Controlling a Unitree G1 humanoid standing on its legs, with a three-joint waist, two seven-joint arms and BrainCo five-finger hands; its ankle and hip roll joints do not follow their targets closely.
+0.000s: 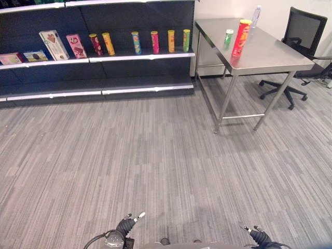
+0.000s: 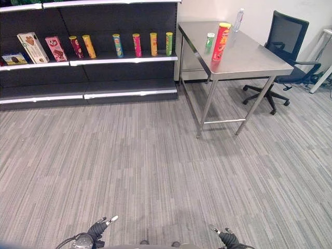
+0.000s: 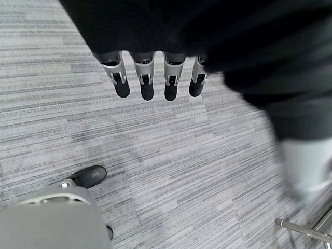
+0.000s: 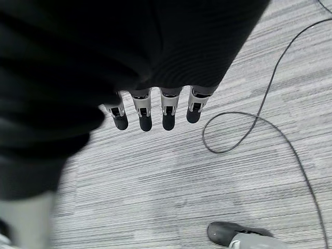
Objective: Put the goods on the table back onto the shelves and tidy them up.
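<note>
A tall can and small bottle stand on the table, right of the shelves.

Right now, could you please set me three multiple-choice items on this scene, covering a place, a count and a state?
1. Where does the tall red can stand?
A. on the steel table
B. on the shelf
C. on the floor

2. How many upright cans stand on the middle shelf?
A. three
B. six
C. nine

3. How is the left hand?
A. holding a can
B. open, empty
C. pressing the table

Key: 1 A, it stands beside the small green can; 2 B, six in a row; 3 B, straight fingers above carpet.
</note>
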